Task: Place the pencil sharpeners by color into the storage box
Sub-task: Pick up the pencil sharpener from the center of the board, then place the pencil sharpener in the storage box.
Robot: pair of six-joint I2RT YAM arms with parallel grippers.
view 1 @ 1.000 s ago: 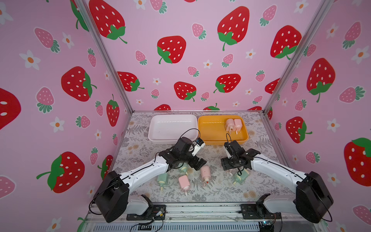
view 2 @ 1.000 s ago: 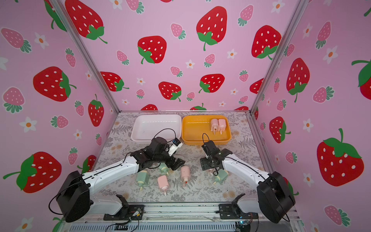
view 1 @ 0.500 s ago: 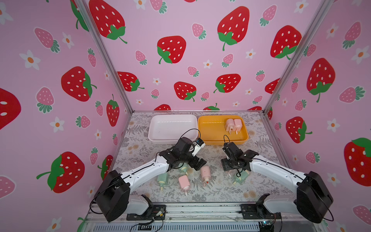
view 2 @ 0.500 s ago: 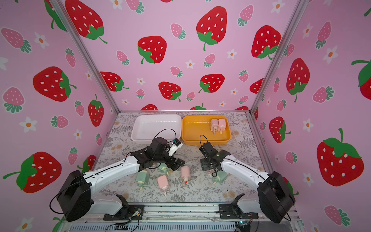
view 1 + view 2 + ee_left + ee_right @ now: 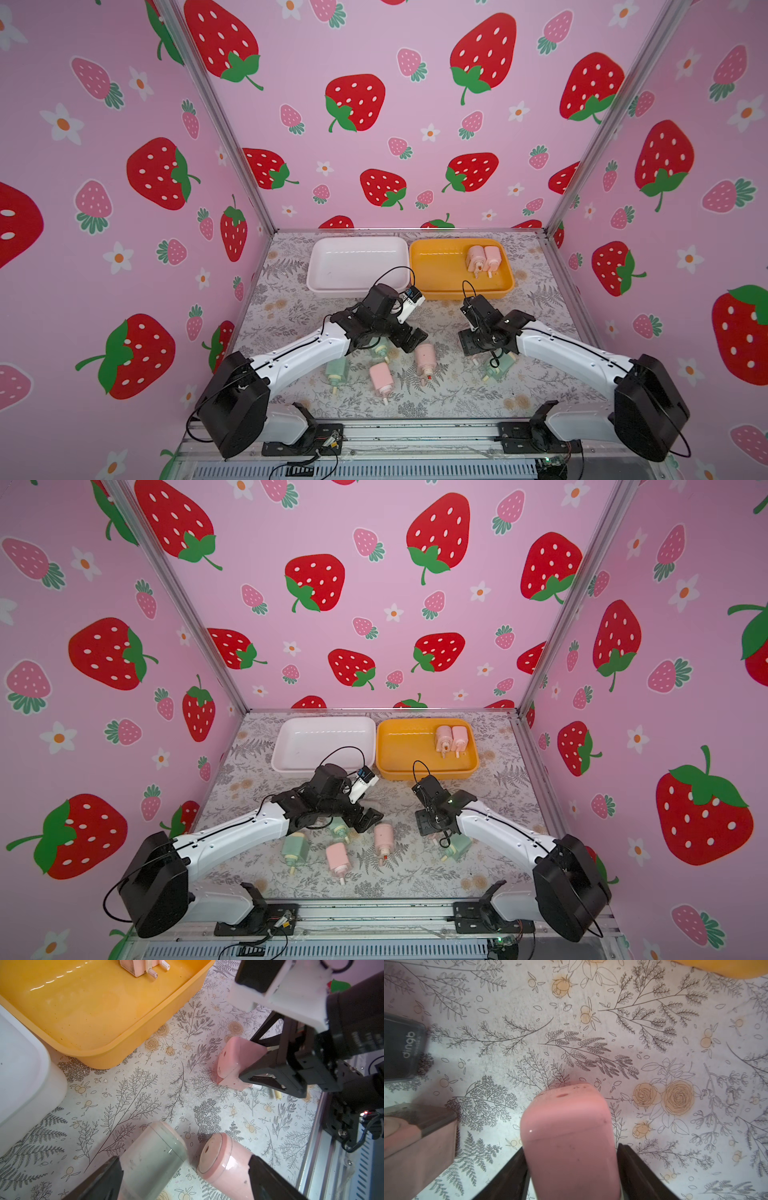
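The left arm [image 5: 307,353] is stretched low over the floral-patterned table [image 5: 457,399]. Its left gripper [image 5: 184,1167] is spread wide above a mint green plastic sharpener [image 5: 153,1153] and a pale pink plastic sharpener [image 5: 220,1159]. The right arm [image 5: 569,357] is bent downward, and the right gripper [image 5: 571,1149] is set narrowly about a second pale pink sharpener [image 5: 566,1126] on the table. Whether that sharpener is clamped cannot be told. It is largely hidden beneath the wrist in both top views, where two pink sharpeners [image 5: 484,258] are seen in the orange plastic tray [image 5: 440,286].
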